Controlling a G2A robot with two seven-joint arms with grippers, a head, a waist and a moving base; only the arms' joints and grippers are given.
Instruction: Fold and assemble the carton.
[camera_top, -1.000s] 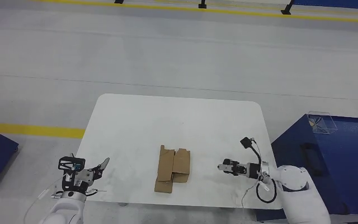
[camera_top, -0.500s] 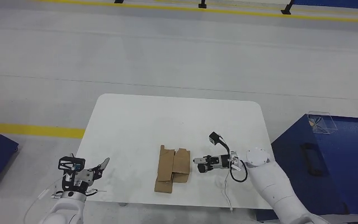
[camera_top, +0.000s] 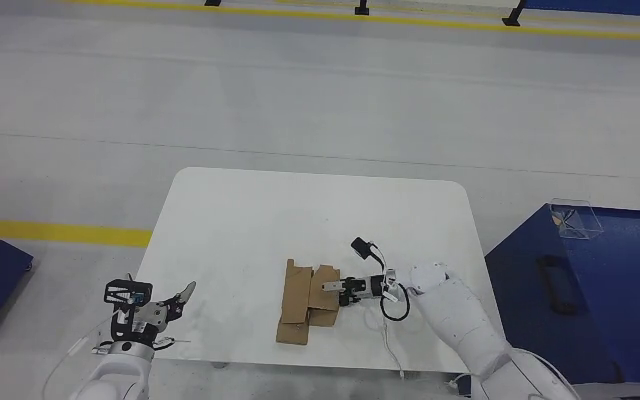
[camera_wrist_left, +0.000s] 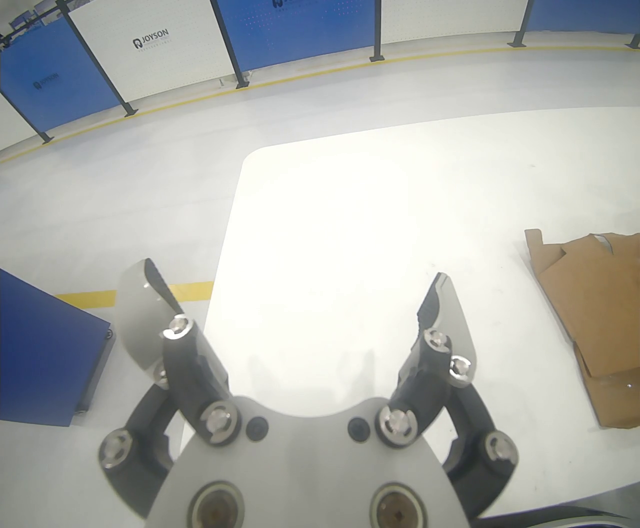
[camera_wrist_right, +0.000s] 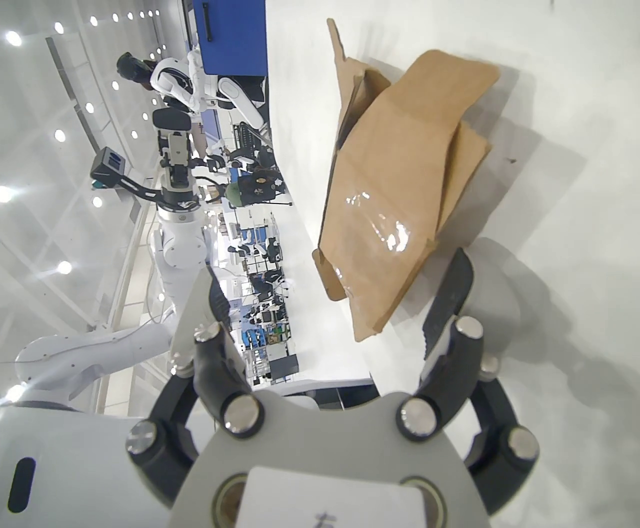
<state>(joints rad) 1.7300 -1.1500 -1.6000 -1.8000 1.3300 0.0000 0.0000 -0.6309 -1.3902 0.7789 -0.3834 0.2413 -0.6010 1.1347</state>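
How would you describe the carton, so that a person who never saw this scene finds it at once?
Look at the white table with rounded corners. Near the middle of its edge closest to the robot lies the carton, flat and not yet assembled. It is the only brown cardboard thing there, with the open right gripper at its side.

White rounded table (camera_top: 250, 215), flattened brown carton (camera_top: 308, 300) lying near its front edge
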